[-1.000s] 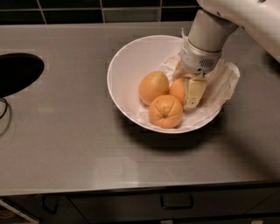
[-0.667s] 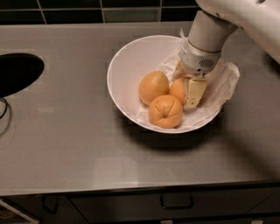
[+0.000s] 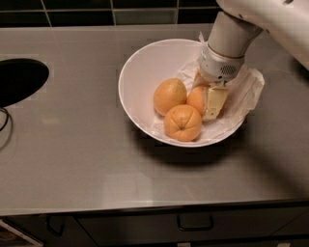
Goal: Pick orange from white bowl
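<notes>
A white bowl [image 3: 133, 72] is seen on a grey counter [image 3: 72, 164], set right of centre and well apart from a dark oval opening [image 3: 19, 79] cut into the counter at the left edge. The right half of the bowl is lined with crumpled white paper [image 3: 244, 91], which spills over the rim on that side. Three fruits are gathered in the bowl, touching one another: a paler, yellowish one [image 3: 169, 95] to the left, one with star-like grooves [image 3: 182, 122] at the front, and the smooth, deep-coloured orange [image 3: 195, 100] behind and to the right of them, lying on the paper. The gripper [image 3: 206, 100] is lowered into the bowl from the upper right at the end of a pale arm [image 3: 270, 19], and it is placed directly over and against the smooth orange, whose right part is hidden by it. Whether the orange is actually grasped or only straddled cannot be told. A row of dark tiles [image 3: 96, 12] is seen behind the counter, and a drawer handle [image 3: 194, 224] below its front edge.
</notes>
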